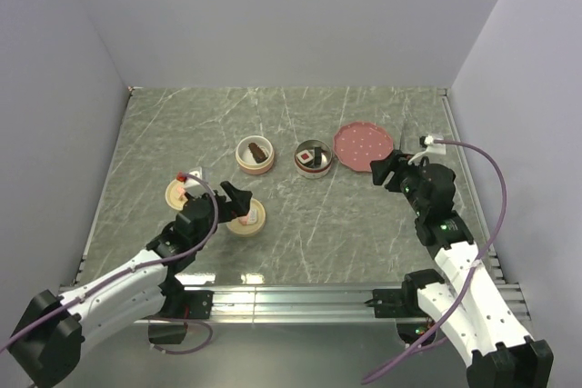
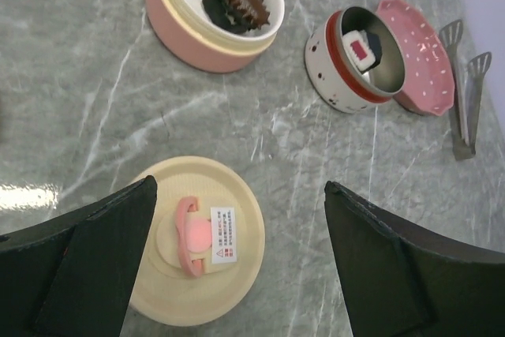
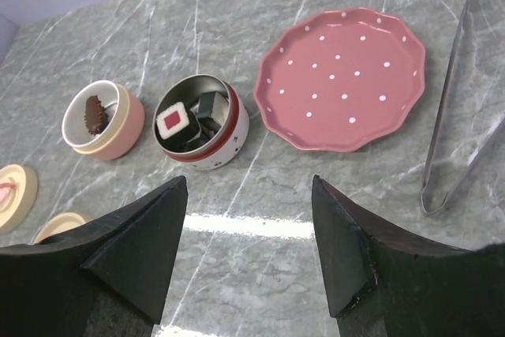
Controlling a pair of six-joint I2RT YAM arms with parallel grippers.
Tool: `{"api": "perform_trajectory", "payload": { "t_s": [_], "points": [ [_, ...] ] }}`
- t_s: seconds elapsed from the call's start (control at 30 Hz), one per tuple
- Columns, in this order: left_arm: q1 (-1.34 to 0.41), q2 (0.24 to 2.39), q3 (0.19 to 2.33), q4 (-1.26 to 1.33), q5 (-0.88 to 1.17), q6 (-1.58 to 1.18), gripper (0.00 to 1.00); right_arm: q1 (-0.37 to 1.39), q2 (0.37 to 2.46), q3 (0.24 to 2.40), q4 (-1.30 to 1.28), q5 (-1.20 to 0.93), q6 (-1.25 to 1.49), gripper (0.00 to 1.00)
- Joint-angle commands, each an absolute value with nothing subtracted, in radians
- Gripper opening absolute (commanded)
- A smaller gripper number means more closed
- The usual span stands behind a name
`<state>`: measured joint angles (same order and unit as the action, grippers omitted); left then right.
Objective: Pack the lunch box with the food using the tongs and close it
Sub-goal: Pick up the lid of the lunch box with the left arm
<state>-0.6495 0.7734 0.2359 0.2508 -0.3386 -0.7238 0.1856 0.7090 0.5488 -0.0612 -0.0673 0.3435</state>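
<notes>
Grey veined tabletop (image 1: 318,224); pale lilac walls (image 1: 282,15), perhaps panels.

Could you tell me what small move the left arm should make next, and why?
Probably lower the left gripper onto the cream lid and close on its pink knob: its open fingers hang above it, the pink plate is bare, and food sits in the pink bowl and the tin.

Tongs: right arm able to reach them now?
Probably yes: the tongs lie uncovered on the table beside the pink plate, and the right gripper hovers nearby, open and empty.
</notes>
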Motion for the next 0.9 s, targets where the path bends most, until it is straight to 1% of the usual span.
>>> {"api": "perform_trajectory", "payload": {
  "t_s": [0.0,0.33,0.53,0.63,0.87],
  "points": [
    [-0.676,0.811,0.233,0.298,-0.386,-0.779,0.93,0.192,0.689,0.534,-0.026,-0.054,0.341,0.71],
    [-0.738,0.903,0.212,0.276,-0.41,-0.844,0.92,0.193,0.683,0.528,-0.017,-0.061,0.342,0.71],
    [-0.749,0.962,0.225,0.276,-0.436,-0.848,0.89,0.196,0.66,0.523,-0.021,-0.055,0.341,0.71],
    [-0.747,0.982,0.239,0.265,-0.443,-0.845,0.84,0.195,0.653,0.522,-0.025,-0.054,0.341,0.71],
    [-0.75,1.055,0.267,0.262,-0.448,-0.836,0.65,0.198,0.647,0.522,-0.028,-0.055,0.341,0.71]
  ]
}}
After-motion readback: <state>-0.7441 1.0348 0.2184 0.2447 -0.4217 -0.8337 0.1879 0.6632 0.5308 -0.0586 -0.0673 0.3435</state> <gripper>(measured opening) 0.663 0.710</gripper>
